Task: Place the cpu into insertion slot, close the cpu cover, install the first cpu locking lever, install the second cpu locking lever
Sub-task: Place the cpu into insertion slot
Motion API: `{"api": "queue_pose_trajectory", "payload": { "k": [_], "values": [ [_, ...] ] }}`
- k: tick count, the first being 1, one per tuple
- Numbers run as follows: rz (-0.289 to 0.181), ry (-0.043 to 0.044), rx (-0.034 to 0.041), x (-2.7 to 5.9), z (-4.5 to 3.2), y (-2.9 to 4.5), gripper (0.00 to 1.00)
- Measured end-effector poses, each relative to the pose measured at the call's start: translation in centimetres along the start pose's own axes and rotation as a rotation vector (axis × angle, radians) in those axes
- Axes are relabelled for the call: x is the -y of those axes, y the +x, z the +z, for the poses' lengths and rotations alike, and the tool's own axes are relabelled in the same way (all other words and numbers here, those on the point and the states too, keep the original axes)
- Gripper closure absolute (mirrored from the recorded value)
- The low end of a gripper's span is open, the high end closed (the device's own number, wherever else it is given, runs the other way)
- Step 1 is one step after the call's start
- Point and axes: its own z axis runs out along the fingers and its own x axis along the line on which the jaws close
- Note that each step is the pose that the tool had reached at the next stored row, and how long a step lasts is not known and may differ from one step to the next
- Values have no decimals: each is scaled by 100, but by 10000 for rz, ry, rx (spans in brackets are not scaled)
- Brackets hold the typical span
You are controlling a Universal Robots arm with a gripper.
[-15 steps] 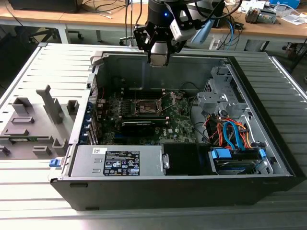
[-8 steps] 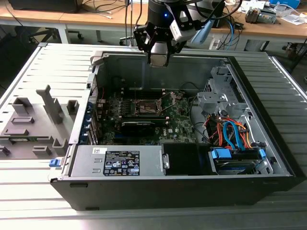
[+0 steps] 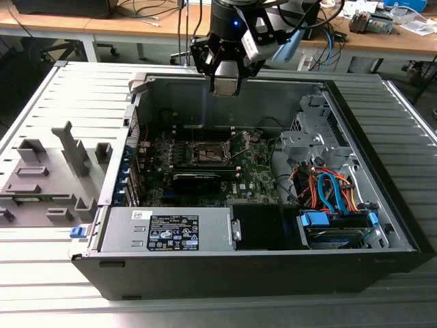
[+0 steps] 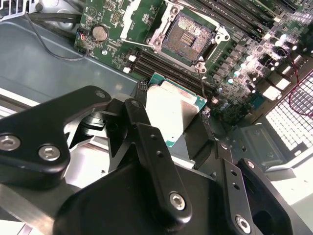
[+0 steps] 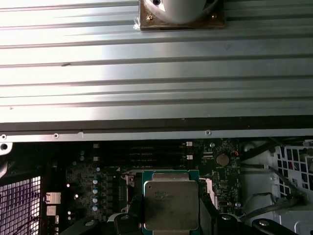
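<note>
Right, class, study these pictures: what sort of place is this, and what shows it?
Probably a robotics lab or workshop: an open computer case sits on a ribbed metal table, cluttered wooden desks stand behind, and a robot gripper holds a chip above the circuit board.

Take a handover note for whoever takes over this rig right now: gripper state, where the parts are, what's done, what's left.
Gripper: jaws shut on the cpu, held in the air above the open case, over the motherboard.
Insertion slot: empty, contacts exposed, apart from the held cpu.
Cpu cover: appears folded back beside the slot.
Done: cpu is in the grasp.
Left: cpu not seated, cover not closed, both locking levers not latched.
</note>
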Motion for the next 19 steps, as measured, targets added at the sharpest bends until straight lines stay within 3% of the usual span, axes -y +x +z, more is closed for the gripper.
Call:
{"api": "queue_pose_trajectory", "payload": {
  "k": [19],
  "values": [
    [0, -1, 0, 27, 29, -1, 46]
  ]
}}
